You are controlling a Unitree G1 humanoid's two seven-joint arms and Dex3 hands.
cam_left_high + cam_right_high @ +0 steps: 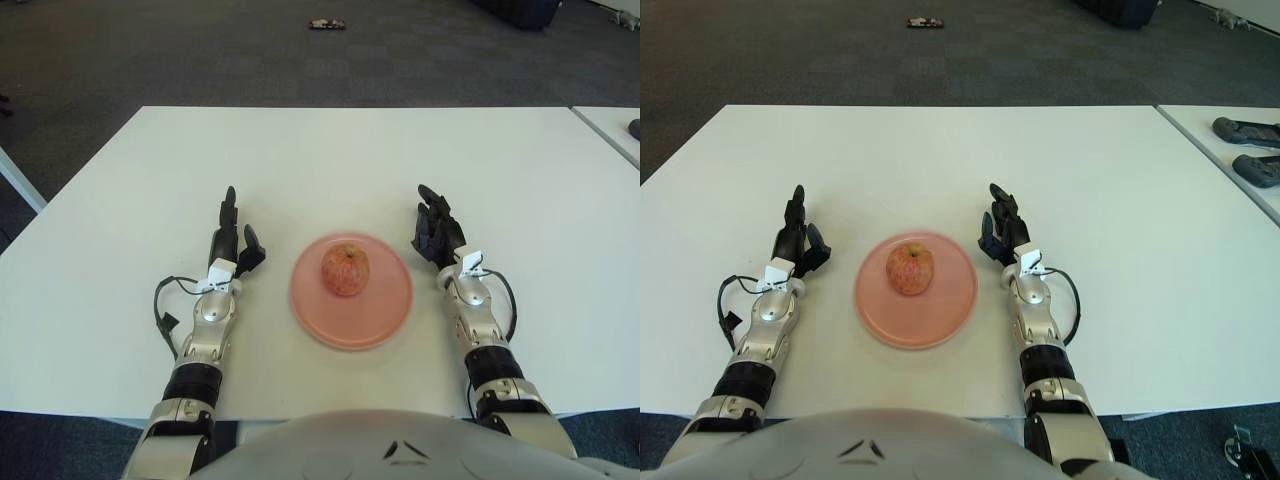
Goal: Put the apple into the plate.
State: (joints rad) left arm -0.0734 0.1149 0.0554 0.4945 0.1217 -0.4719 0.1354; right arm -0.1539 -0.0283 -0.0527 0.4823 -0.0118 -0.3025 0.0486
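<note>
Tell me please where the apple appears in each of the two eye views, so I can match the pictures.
Left eye view: the apple sits a little right of the picture's centre, on the pink plate.
Right eye view: the same apple shows left of centre, on the plate's middle.
Shared landmark: the pink plate, lying between the left hand and the right hand.

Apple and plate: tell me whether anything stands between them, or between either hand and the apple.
Nothing visible does. The apple already sits on the pink plate. The left hand shows left of the plate and the right hand right of it, both with fingers open, with only bare white table between.
</note>
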